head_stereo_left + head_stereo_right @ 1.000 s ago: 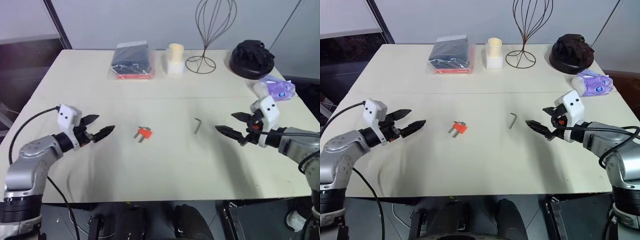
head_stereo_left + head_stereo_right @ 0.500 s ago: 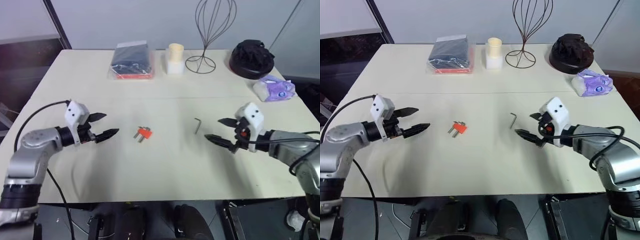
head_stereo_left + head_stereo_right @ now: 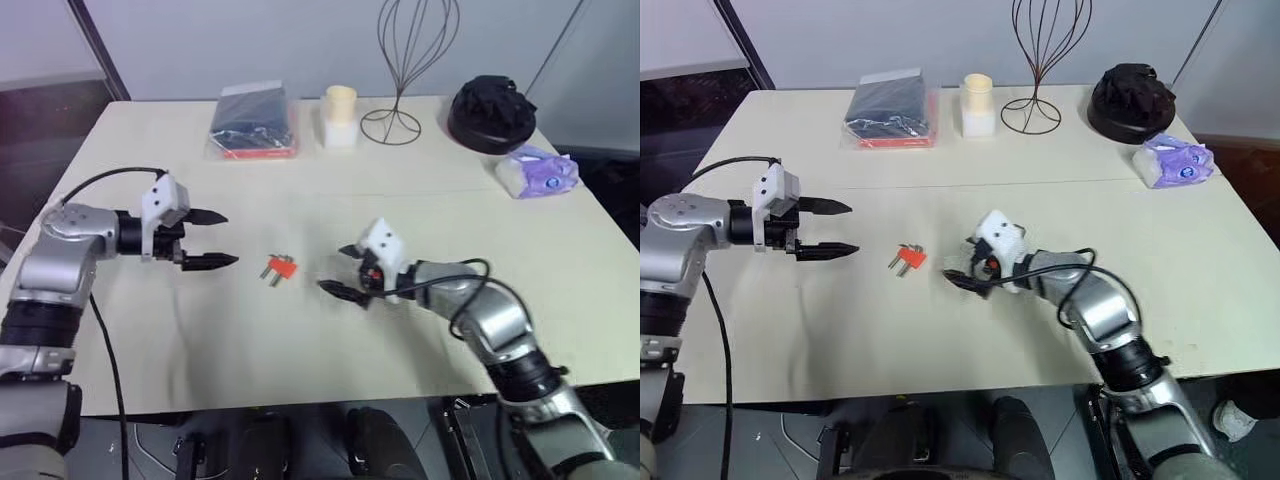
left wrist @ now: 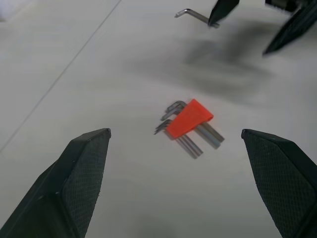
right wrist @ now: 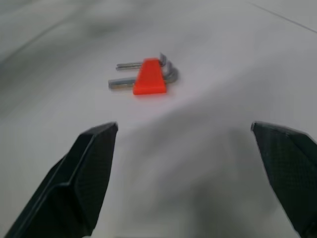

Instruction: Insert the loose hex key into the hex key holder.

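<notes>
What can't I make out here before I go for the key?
- The loose hex key: the left wrist view shows its bent end and most of its shaft; a small part near the far end sits behind a finger of the right gripper.
- Contact: cannot tell whether that finger touches the key.
- The hex key holder: any free slot is too small in the head views and blurred in the right wrist view.

Red hex key holder (image 4: pixel 190 118), loose hex key (image 4: pixel 193 15) beyond

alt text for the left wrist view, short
A small red-orange hex key holder with grey keys lies on a pale table, framed by the open left gripper. Beyond it lies the loose hex key, with the right gripper beside it.
</notes>
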Tool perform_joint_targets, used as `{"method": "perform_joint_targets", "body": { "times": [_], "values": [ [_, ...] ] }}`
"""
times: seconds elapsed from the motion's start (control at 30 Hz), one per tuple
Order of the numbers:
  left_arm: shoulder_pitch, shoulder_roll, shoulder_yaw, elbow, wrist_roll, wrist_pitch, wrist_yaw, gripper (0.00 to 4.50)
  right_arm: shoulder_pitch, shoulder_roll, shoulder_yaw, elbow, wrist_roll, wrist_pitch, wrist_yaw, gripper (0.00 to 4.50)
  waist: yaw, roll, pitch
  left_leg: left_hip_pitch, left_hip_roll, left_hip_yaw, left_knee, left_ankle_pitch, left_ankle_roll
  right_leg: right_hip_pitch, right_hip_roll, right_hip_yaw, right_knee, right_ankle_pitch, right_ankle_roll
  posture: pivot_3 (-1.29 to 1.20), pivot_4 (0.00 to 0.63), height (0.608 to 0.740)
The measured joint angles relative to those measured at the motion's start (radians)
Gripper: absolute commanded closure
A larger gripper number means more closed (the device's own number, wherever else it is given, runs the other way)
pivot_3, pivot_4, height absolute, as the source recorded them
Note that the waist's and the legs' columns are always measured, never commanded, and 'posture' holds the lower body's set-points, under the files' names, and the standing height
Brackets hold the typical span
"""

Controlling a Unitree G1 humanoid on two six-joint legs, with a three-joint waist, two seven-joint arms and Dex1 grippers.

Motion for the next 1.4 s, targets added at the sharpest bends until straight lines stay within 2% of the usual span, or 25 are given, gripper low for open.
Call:
{"method": "perform_joint_targets", "body": {
  "times": [0.1,0.23,0.43,0.77,0.8,0.83,1.0,1.27,1.4],
  "values": [
    [0.026,0.004,0.006,-0.014,0.003,0.003,0.001,0.08,-0.05,0.097,0.036,0.125,-0.075,-0.075,-0.04,0.0,-0.002,0.0,0.0,0.0,0.0,0.0,0.0,0.0,0.0,0.0,0.0,0.0,0.0,0.0,0.0,0.0,0.15,0.74],
    [0.087,0.007,0.015,-0.061,-0.005,0.025,0.008,0.08,-0.083,0.159,0.055,0.233,-0.133,-0.147,-0.051,0.0,-0.001,0.0,0.0,0.0,0.0,0.0,0.0,0.0,0.0,0.0,-0.001,0.0,0.0,0.0,0.0,0.0,0.15,0.74],
    [0.118,0.008,0.044,-0.116,-0.021,0.053,0.037,0.08,-0.089,0.215,0.095,0.335,-0.198,-0.225,-0.032,0.0,-0.003,0.0,0.0,0.0,0.0,0.0,0.0,0.0,0.0,0.0,-0.001,0.0,0.001,0.0,0.0,0.0,0.15,0.74],
    [0.154,0.013,0.051,-0.148,-0.038,0.068,0.07,0.08,-0.088,0.263,0.097,0.355,-0.253,-0.238,-0.032,0.0,-0.004,0.0,0.0,0.0,0.0,0.0,0.0,0.0,0.0,-0.001,-0.001,0.0,0.001,0.0,0.0,0.0,0.15,0.74],
    [0.154,0.013,0.051,-0.148,-0.038,0.068,0.072,0.0,-0.088,0.266,0.097,0.356,-0.257,-0.24,-0.033,0.54,-0.004,0.0,0.0,0.0,0.0,0.0,0.0,0.0,0.0,-0.001,-0.001,0.0,0.002,0.0,0.0,0.0,0.15,0.74],
    [0.154,0.013,0.051,-0.148,-0.038,0.068,0.075,0.0,-0.088,0.271,0.097,0.359,-0.261,-0.242,-0.033,0.76,-0.004,0.0,0.0,0.0,0.0,0.0,0.0,0.0,0.0,-0.001,-0.001,0.0,0.002,0.0,0.0,0.0,0.15,0.74],
    [0.154,0.01,0.051,-0.147,-0.038,0.064,0.091,0.0,-0.082,0.289,0.098,0.371,-0.277,-0.259,-0.031,3.43,-0.004,0.0,0.0,0.0,0.0,0.0,0.0,0.0,0.0,-0.001,-0.001,0.0,0.002,0.0,0.0,0.0,0.15,0.74],
    [0.159,0.008,0.051,-0.147,-0.038,0.049,0.113,0.0,-0.078,0.277,0.098,0.371,-0.309,-0.296,-0.024,3.49,-0.002,0.0,0.0,0.0,-0.001,0.0,0.0,0.0,0.0,-0.001,-0.001,0.0,0.002,0.0,0.0,0.0,0.15,0.74],
    [0.155,-0.005,0.05,-0.133,-0.035,0.035,0.12,0.0,-0.095,0.204,0.104,0.371,-0.364,-0.395,-0.023,3.49,0.001,0.001,0.0,0.0,-0.001,0.0,0.0,0.0,0.0,-0.001,-0.001,0.0,0.002,0.0,0.0,0.0,0.15,0.74]
  ]
}}
